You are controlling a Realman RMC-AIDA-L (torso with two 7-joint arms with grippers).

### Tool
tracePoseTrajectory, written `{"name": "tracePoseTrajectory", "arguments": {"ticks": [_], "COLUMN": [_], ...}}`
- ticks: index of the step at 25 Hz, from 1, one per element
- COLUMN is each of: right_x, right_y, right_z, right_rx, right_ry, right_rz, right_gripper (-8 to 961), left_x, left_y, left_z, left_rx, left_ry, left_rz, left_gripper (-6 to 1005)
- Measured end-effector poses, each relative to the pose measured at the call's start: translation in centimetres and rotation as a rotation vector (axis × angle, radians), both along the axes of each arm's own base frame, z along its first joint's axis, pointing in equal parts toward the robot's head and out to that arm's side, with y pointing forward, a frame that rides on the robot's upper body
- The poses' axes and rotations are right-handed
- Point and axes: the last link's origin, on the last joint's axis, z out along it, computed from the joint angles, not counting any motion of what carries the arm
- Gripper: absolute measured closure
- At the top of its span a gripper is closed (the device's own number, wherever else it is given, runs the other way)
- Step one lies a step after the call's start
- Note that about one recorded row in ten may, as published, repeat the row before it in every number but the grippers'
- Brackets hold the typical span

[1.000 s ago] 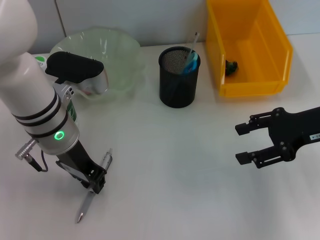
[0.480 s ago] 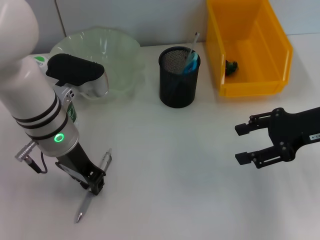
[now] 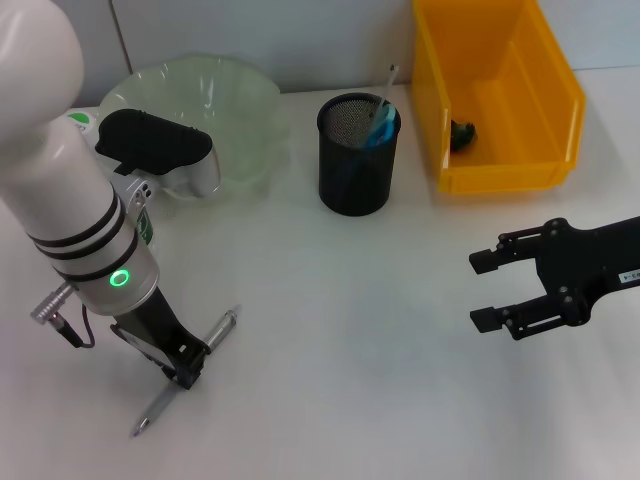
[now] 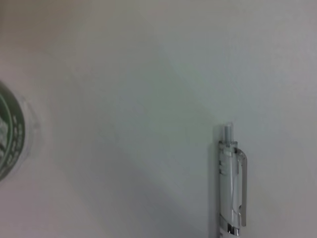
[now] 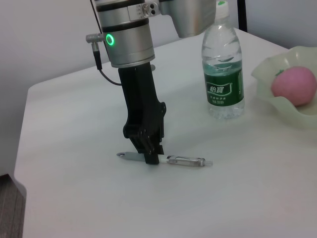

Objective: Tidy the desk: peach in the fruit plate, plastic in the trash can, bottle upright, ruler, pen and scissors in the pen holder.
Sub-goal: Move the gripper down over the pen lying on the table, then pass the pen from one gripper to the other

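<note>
Pen rotated since the earlier frame, gripped by the left gripper.
Right wrist view alone shows it level on the table; clip end faces the pen holder.

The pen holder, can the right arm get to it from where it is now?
Probably yes. The right gripper hovers open over bare table, and nothing stands between it and the pen holder; the yellow bin sits off to the side.
</note>
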Motion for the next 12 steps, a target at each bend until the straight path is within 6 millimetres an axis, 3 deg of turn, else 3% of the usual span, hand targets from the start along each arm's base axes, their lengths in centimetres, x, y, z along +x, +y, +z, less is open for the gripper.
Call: {"name": "tracePoseTrajectory", "arguments": {"ticks": [2, 12], "right_x": [0.0, 0.4], "right_y": [0.0, -0.2], "right_z": [0.0, 0.2], "right_rx": [-0.001, -0.006], "right_ry": [0.0, -0.01], "right_rz": [0.0, -0.011], "right_gripper": [241, 244], "left_x": [0.0, 1.2], "left_y": [0.0, 0.0], "left_z": [0.0, 1.8], "left_rx": [-0.001, 0.026], "left_ry": [0.001, -0.103], "left_rz": [0.0, 0.001], "left_gripper": [854, 852]}}
